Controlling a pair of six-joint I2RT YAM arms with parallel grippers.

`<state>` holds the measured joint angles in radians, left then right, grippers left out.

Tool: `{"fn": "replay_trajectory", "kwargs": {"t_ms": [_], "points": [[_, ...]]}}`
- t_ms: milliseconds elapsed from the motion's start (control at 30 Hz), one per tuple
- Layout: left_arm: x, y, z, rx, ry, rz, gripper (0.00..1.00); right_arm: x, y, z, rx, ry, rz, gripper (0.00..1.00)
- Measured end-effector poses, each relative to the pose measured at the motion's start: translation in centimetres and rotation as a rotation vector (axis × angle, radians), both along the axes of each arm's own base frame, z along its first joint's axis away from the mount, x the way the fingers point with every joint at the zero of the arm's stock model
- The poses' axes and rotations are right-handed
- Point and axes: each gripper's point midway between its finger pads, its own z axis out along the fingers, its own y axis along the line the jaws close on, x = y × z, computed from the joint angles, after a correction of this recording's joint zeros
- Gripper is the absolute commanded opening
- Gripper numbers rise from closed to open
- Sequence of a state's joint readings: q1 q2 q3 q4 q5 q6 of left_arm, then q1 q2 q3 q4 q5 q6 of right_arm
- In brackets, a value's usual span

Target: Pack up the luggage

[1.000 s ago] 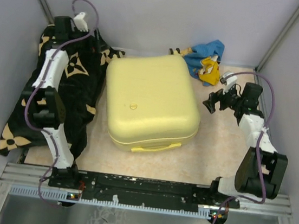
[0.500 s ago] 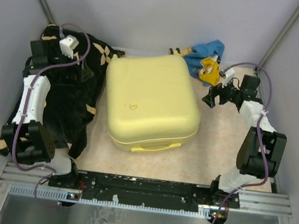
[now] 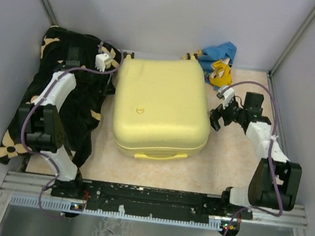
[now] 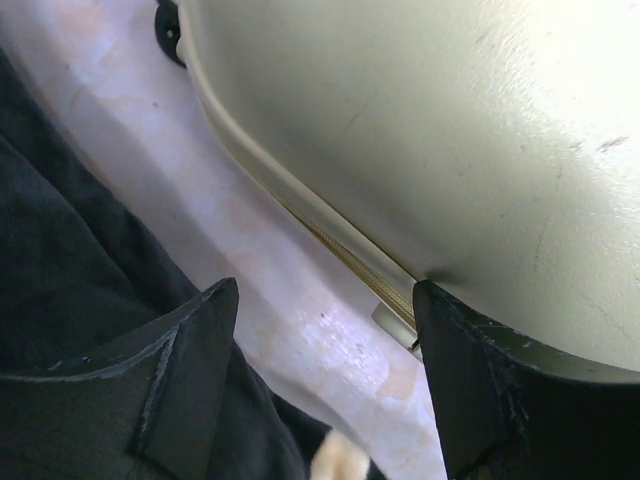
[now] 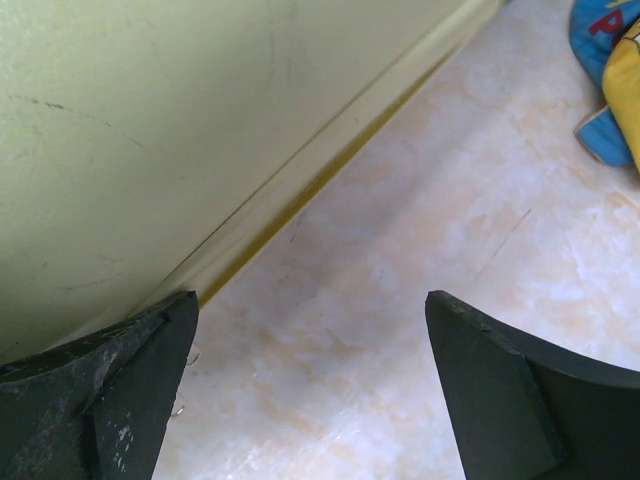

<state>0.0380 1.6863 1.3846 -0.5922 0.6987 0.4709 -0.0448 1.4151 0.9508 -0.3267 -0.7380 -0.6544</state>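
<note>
The luggage (image 3: 161,110) is a pale-yellow hard shell lying shut in the middle of the table, handle toward the near edge. My left gripper (image 3: 114,71) is low at its back left corner, open. In the left wrist view the left gripper (image 4: 325,300) spans bare table and the zip seam, with the right fingertip (image 4: 470,370) tight against the luggage (image 4: 450,130). My right gripper (image 3: 215,118) is open beside the luggage's right side. The right wrist view shows the right gripper (image 5: 310,310) over bare table, its left fingertip (image 5: 130,370) by the shell (image 5: 150,120).
A black blanket with tan flowers (image 3: 50,99) is heaped on the left, under the left arm, and shows beside the left finger (image 4: 60,260). Blue and yellow cloths (image 3: 219,62) lie at the back right. A black wheel (image 4: 168,25) sits at the luggage's corner.
The left arm swung from over the blanket to the luggage's back left corner, and its jaws narrowed a little. The right gripper came down toward the luggage's right side.
</note>
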Motion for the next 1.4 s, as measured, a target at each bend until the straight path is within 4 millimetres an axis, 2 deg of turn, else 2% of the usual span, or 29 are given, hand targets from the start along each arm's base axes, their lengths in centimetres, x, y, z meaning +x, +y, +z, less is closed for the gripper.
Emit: {"fn": "replay_trajectory", "kwargs": {"t_ms": [133, 200, 300, 367, 433, 533, 600, 667, 767, 867, 967, 1100, 1233, 1333, 1400], "points": [[1.9, -0.8, -0.4, 0.008, -0.011, -0.017, 0.80, -2.6, 0.7, 0.0, -0.018, -0.008, 0.010, 0.99], [2.3, -0.8, -0.3, 0.014, -0.022, -0.018, 0.86, -3.5, 1.1, -0.1, -0.021, -0.001, 0.016, 0.99], [2.6, -0.5, -0.2, 0.024, -0.029, -0.006, 0.99, -4.2, 1.4, -0.2, -0.017, 0.024, 0.012, 0.99], [2.7, 0.0, 0.1, 0.018, -0.023, 0.014, 1.00, -4.3, 1.2, -0.2, -0.018, 0.036, -0.009, 0.99], [2.7, 0.8, 1.1, -0.023, -0.001, 0.048, 1.00, -4.4, 0.8, 0.0, -0.010, 0.047, -0.031, 0.99], [3.2, 2.3, 3.6, -0.078, 0.009, 0.114, 1.00, -4.3, 0.1, 1.1, 0.035, 0.070, -0.076, 0.99], [3.8, 3.9, 5.7, -0.092, -0.001, 0.175, 1.00, -3.6, -0.4, 2.9, 0.068, 0.061, -0.105, 0.99], [4.4, 5.5, 8.2, -0.090, -0.028, 0.233, 1.00, -2.4, -1.1, 5.8, 0.099, 0.021, -0.144, 0.99], [4.9, 7.6, 10.8, -0.075, -0.075, 0.312, 1.00, -0.8, -1.9, 10.1, 0.141, -0.042, -0.200, 0.99], [4.6, 8.5, 12.0, -0.049, -0.096, 0.376, 1.00, 0.8, -2.8, 14.7, 0.205, -0.090, -0.258, 0.99], [4.2, 9.3, 13.0, -0.016, -0.123, 0.430, 1.00, 2.3, -4.1, 17.2, 0.280, -0.088, -0.333, 0.99], [2.4, 9.7, 12.7, 0.011, -0.134, 0.480, 1.00, 2.5, -5.0, 16.2, 0.333, -0.010, -0.406, 0.99], [0.0, 9.7, 11.0, 0.026, -0.103, 0.510, 1.00, 2.0, -5.1, 13.5, 0.362, 0.081, -0.457, 0.99], [-0.6, 9.9, 9.7, 0.032, -0.075, 0.534, 1.00, 1.5, -5.1, 11.4, 0.366, 0.138, -0.488, 0.99], [-0.8, 9.9, 9.1, 0.039, -0.061, 0.542, 1.00, 1.4, -5.2, 11.0, 0.367, 0.151, -0.500, 0.99]]}}
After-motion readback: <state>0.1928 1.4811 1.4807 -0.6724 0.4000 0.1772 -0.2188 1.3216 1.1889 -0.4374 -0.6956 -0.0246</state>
